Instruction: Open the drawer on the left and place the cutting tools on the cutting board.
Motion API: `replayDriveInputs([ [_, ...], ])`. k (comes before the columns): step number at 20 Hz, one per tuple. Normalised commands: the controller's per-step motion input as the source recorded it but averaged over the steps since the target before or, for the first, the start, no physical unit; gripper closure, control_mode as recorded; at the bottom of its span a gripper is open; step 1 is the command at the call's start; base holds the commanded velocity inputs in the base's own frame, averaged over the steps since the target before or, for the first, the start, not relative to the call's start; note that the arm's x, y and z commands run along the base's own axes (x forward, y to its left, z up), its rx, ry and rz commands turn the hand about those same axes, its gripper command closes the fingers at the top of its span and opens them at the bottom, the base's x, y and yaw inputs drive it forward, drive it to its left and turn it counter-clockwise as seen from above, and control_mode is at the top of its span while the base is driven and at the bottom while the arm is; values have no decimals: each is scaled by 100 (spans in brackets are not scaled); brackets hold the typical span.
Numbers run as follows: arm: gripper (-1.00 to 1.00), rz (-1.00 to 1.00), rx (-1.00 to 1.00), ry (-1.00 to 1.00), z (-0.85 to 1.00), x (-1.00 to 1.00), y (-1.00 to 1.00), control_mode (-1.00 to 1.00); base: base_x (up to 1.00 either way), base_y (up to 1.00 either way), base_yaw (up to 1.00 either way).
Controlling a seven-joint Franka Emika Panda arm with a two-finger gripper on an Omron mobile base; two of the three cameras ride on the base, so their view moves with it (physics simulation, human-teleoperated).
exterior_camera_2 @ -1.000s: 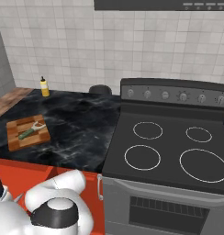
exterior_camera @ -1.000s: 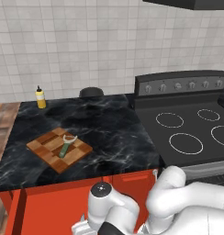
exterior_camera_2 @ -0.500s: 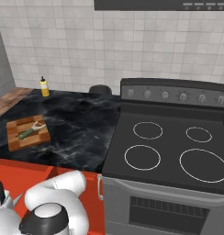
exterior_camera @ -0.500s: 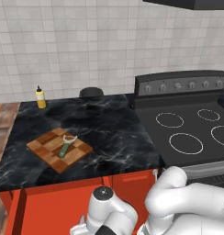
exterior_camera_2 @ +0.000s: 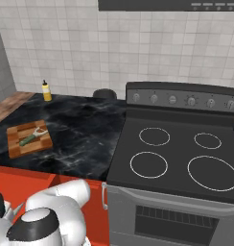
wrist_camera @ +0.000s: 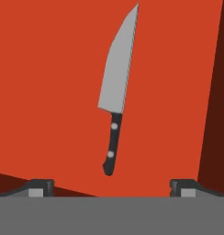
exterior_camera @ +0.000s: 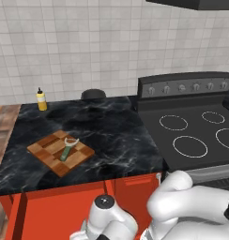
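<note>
A: How does the tool (wrist_camera: 111, 188) stand?

B: Spread wide and holding nothing. In the hand view its two dark fingertips (wrist_camera: 40, 187) rise at the bottom, well apart, with the knife (wrist_camera: 116, 90) between and beyond them, not touching either.

A: And the knife lies where?

B: Flat on the red-orange floor of the drawer (wrist_camera: 49, 69), dark handle toward the tool, silver blade pointing away. A darker drawer wall runs along the right edge of that view.

A: The other cutting tool?

B: The peeler (exterior_camera: 68, 147) rests on the cutting board (exterior_camera: 46, 154), green handle and pale head, roughly in the board's middle.

A: Where is the board?

B: On the left part of the black marbled counter (exterior_camera: 111, 136), near its front edge. From the right base view it sits at the far left, peeler (exterior_camera_2: 32, 137) on top of the board (exterior_camera_2: 18, 144).

A: Anything else around?

B: A small yellow bottle (exterior_camera: 41, 100) stands at the back of the counter by the tiled wall, and the dark stove (exterior_camera_2: 176, 158) adjoins the counter on the right.
</note>
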Motion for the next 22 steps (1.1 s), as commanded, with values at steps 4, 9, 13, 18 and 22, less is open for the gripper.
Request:
replayDriveInputs([
  [4, -100, 0, 0, 0, -11, 9, 30, -100, 0, 0, 0],
  [9, -100, 0, 0, 6, -10, 1, 17, -100, 0, 0, 0],
  [13, -100, 1, 0, 13, -23, -11, -12, -100, 0, 0, 0],
  [18, -100, 1, 0, 8, -34, -3, -6, -100, 0, 0, 0],
  [22, -100, 1, 0, 1, -32, 0, 0, -100, 0, 0, 0],
])
